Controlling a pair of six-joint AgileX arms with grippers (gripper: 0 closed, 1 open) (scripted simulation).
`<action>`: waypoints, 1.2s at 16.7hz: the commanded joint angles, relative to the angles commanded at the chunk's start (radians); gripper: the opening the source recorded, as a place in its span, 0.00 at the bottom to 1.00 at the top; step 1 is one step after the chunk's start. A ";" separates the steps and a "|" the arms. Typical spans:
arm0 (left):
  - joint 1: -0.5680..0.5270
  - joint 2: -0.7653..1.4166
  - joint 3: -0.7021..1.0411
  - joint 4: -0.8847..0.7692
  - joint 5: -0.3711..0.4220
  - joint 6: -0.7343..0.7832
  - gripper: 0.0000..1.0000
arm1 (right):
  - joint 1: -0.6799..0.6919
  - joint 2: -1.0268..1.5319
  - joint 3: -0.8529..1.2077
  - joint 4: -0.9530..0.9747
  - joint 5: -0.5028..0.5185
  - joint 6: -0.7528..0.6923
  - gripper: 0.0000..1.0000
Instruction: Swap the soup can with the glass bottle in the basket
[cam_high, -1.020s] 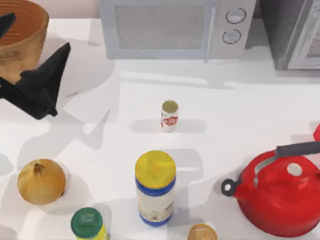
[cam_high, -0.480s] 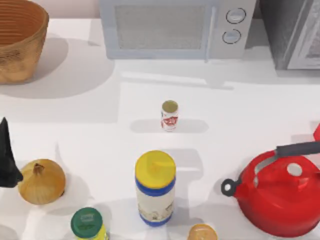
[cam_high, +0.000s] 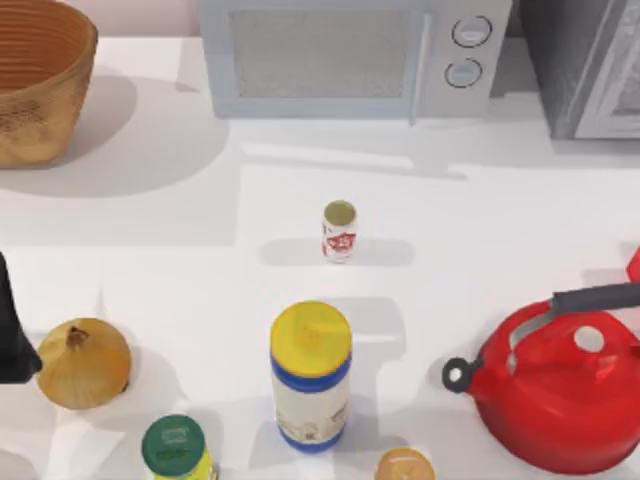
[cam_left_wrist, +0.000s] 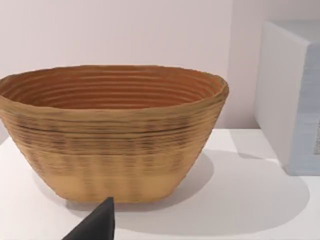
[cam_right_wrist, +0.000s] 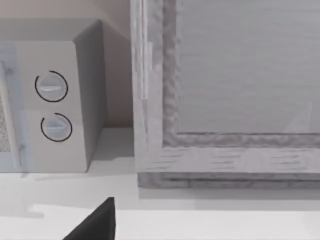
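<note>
The soup can (cam_high: 339, 231), a small tin with a red-and-white label and a dull gold top, stands upright near the middle of the table. The woven tan basket (cam_high: 40, 110) sits at the back left corner, and the left wrist view faces its ribbed wall (cam_left_wrist: 112, 150) from the side. The glass bottle is hidden. A black part of my left gripper (cam_high: 12, 335) sits at the table's left edge beside the onion, far from the can; its tip (cam_left_wrist: 95, 226) shows low in the left wrist view. My right gripper (cam_right_wrist: 95, 222) points toward the back right corner.
A white microwave (cam_high: 350, 55) and a grey appliance (cam_high: 590, 65) line the back. At the front stand an onion (cam_high: 83, 362), a yellow-lidded white-and-blue container (cam_high: 311, 375), a green-lidded jar (cam_high: 175, 447), a small tan lid (cam_high: 404, 466) and a red kettle (cam_high: 565, 390).
My left arm has drawn back from beside the basket to the table's left edge near the onion. The can and the other objects have not moved.
</note>
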 joint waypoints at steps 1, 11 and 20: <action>0.001 0.002 0.000 0.001 0.001 0.001 1.00 | 0.000 0.000 0.000 0.000 0.000 0.000 1.00; 0.296 0.559 0.093 0.237 0.260 0.170 1.00 | 0.000 0.000 0.000 0.000 0.000 0.000 1.00; 0.588 1.213 0.181 0.469 0.521 0.334 1.00 | 0.000 0.000 0.000 0.000 0.000 0.000 1.00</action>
